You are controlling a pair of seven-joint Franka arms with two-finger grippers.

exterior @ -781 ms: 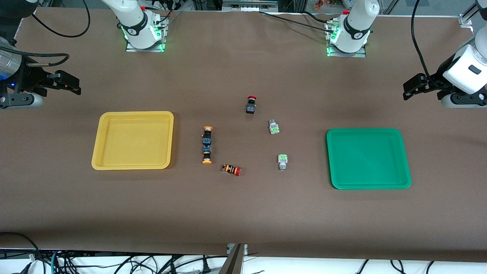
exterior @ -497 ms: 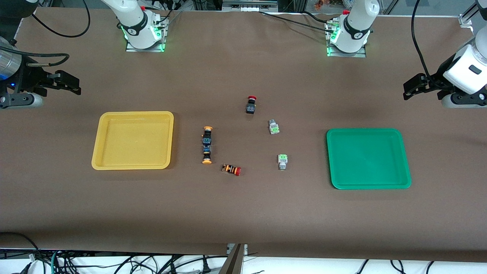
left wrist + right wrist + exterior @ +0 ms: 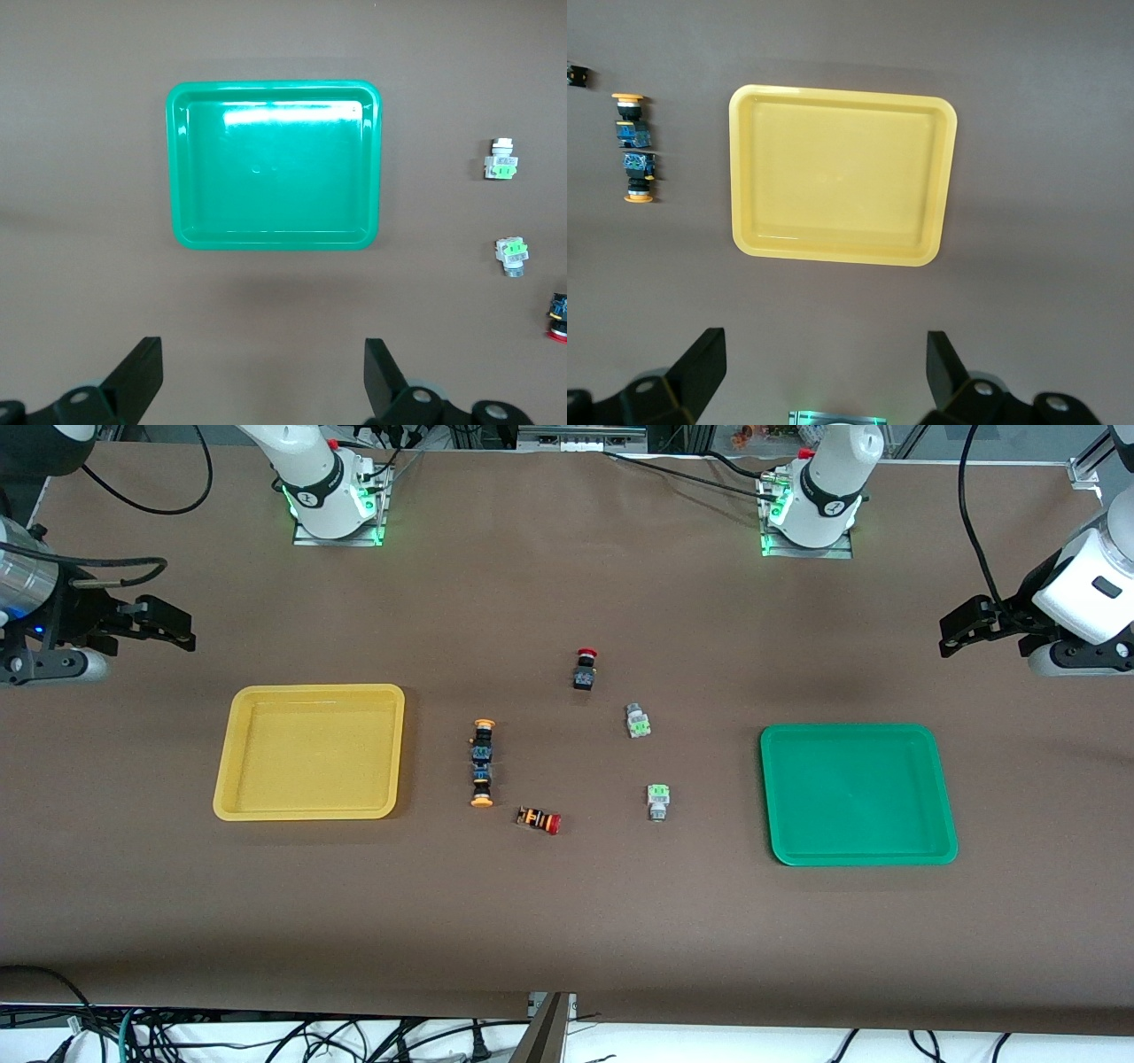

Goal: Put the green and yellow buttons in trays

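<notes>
While both arms waited high at the table ends, the left gripper (image 3: 257,385) and right gripper (image 3: 819,376) stood wide open, well apart from the green buttons (image 3: 638,720) and yellow buttons (image 3: 482,763) lying mid-table between the green tray (image 3: 858,856) and yellow tray (image 3: 306,811).

The table (image 3: 567,921) is covered by a brown sheet. Near its middle lies a black switch (image 3: 584,670) with a red cap, the cap pointing away from the front camera. A striped switch (image 3: 539,820), orange and black with a red cap, lies on its side nearer the front camera than the black switch and slightly toward the right arm's end of the table; its cap points toward the left arm's end. The two are well apart. Cables (image 3: 266,1036) trail below the table's near edge, farthest of all from the black switch.
</notes>
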